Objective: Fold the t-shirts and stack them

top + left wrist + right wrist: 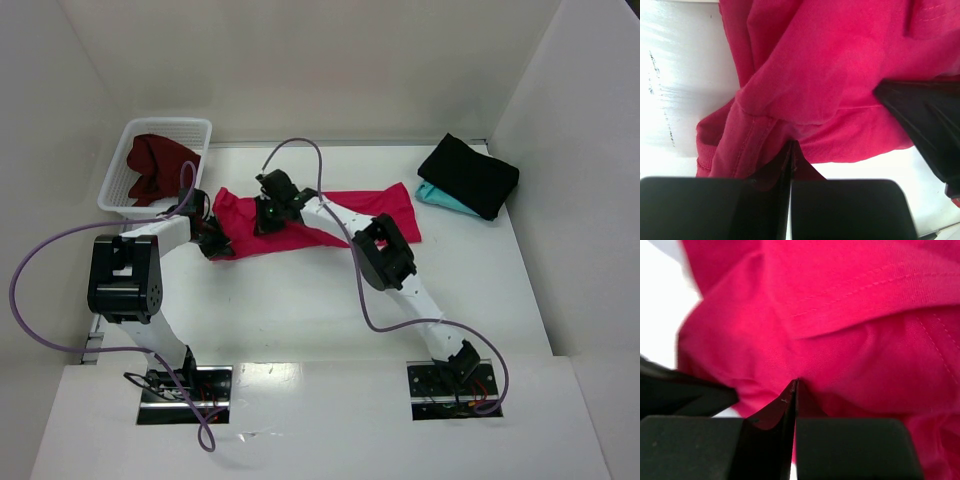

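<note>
Top external | left claw, right claw | each clamped on crimson-pink t-shirt

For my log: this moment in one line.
left end effector shut on pink shirt | right end effector shut on it | maroon shirt in basket

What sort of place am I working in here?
Likely a lab test cell, not a home: white table boxed by bare white walls, two arms bolted at its near edge, a basket and pink shirt.
</note>
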